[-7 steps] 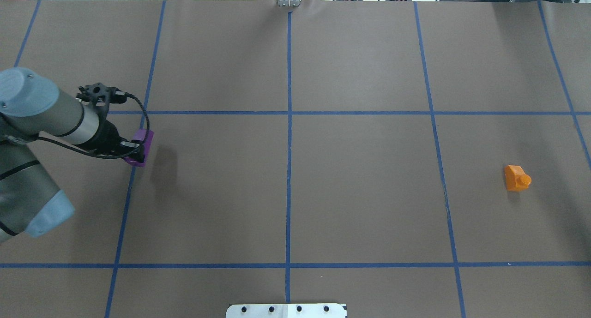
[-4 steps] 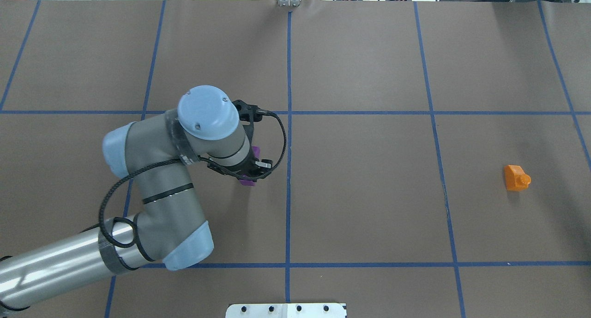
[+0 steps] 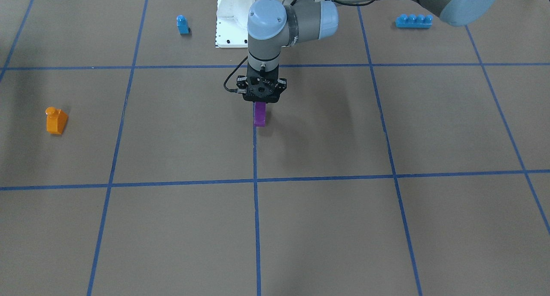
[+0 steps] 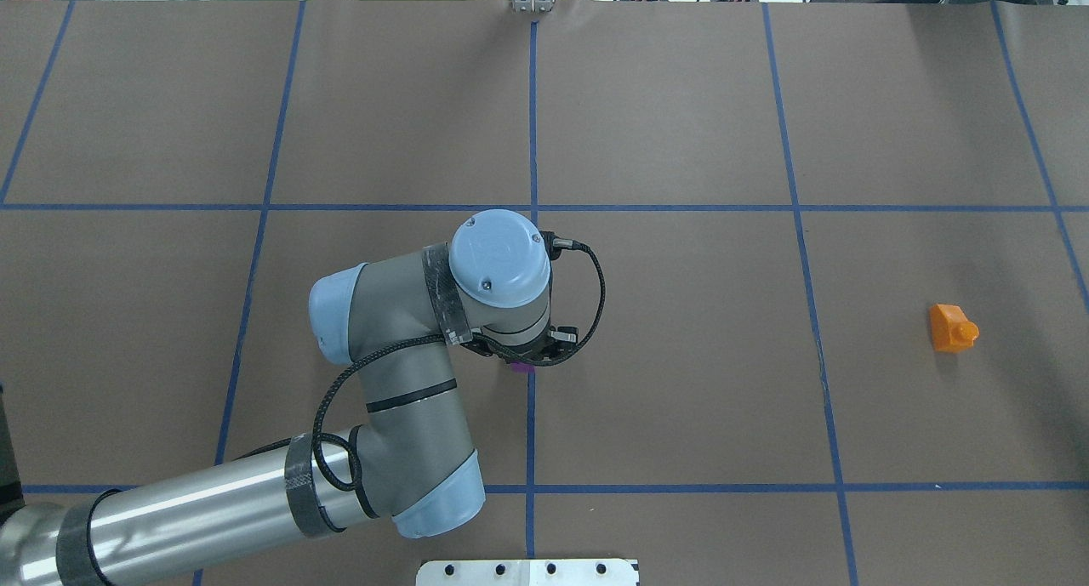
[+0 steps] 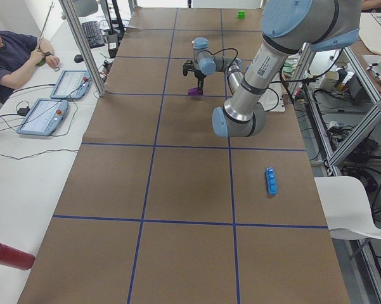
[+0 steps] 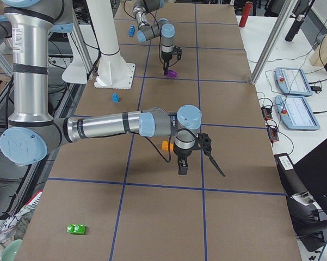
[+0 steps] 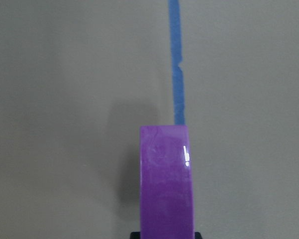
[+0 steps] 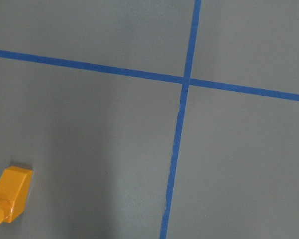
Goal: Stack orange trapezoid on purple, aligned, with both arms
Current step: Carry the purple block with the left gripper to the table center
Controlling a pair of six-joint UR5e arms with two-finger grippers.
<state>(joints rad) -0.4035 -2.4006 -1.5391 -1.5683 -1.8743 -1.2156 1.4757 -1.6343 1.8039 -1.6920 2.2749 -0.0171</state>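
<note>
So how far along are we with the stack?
Done: left gripper holds the purple at the centre tape line. In hand: apparently placing it there. Left: the orange trapezoid lies untouched on the table, right gripper near it; grasping and stacking remain.

Bright, even overhead light, soft shadows on the surface (image 3: pixel 326 227), one small glare streak on the purple (image 7: pixel 166 184)

Glossy purple brick (image 3: pixel 259 114) hangs in the jaws of the left gripper (image 3: pixel 259 102) at desk centre; orange trapezoid (image 4: pixel 952 327) sits untouched, far right.
</note>
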